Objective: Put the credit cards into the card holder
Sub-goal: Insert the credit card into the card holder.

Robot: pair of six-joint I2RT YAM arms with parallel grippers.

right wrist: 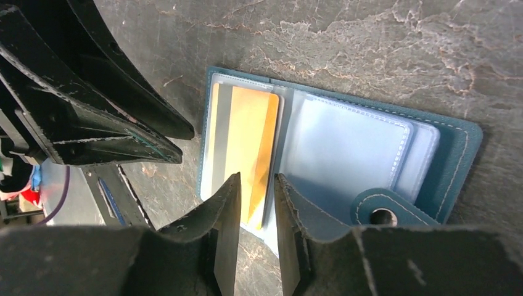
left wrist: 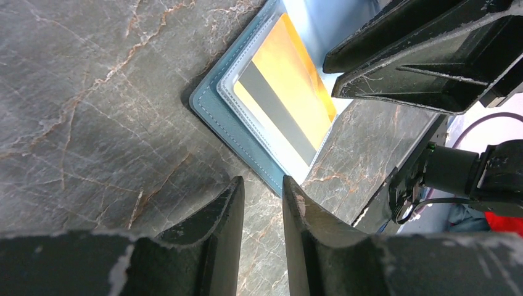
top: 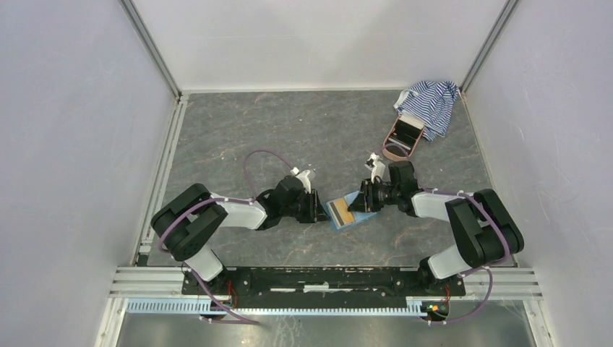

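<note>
The teal card holder [top: 356,219] lies open and flat on the table between the two arms. A tan-gold credit card [top: 340,212] with a dark stripe sits in its left clear sleeve [left wrist: 287,92]. My left gripper [top: 318,210] is just left of the holder [left wrist: 228,123], low over the table. Its jaws [left wrist: 264,185] stand a little apart with only table between them. My right gripper [top: 365,202] hovers over the holder's middle. It is open [right wrist: 256,182], with the gold card [right wrist: 250,142] lying just beyond the tips and nothing held. The other sleeves look bare.
A pink oval case [top: 403,137] and a blue-white striped cloth [top: 430,105] lie at the back right. The holder's snap tab [right wrist: 379,213] lies beside my right finger. White walls enclose the table on three sides.
</note>
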